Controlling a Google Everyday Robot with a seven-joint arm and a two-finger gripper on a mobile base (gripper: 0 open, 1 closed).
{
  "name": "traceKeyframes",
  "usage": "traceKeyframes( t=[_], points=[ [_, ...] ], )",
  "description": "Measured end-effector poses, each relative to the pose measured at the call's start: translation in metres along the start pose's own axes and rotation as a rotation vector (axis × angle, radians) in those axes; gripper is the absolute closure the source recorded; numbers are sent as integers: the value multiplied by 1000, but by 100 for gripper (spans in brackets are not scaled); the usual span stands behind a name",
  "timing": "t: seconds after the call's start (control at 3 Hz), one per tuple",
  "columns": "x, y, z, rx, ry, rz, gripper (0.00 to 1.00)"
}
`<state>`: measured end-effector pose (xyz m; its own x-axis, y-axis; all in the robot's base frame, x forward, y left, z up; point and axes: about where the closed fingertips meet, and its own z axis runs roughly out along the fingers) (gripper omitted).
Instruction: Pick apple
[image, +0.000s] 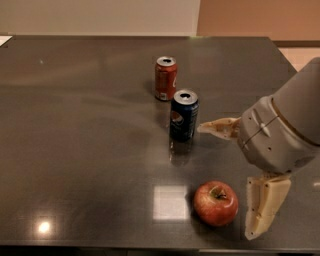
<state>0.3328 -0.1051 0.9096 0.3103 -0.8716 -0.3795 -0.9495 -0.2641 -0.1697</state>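
Note:
The red apple (216, 203) with a greenish stem dimple sits on the dark table (80, 125) near its front edge, right of centre. My gripper (226, 182) is open and empty, low over the table at the right. One tan finger (220, 127) points left, behind the apple and near the blue can. The other finger (264, 206) hangs down just right of the apple, apart from it. The apple lies roughly between the two fingers.
A dark blue soda can (183, 115) stands upright behind the apple. A red soda can (165, 78) stands upright further back. The table's front edge runs just below the apple. A light floor shows past the table's right edge.

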Motion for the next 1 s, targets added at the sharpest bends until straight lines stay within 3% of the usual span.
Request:
traceKeyframes(
  t=[1.0],
  points=[
    [25, 16, 41, -49, 90, -22, 0]
  ],
)
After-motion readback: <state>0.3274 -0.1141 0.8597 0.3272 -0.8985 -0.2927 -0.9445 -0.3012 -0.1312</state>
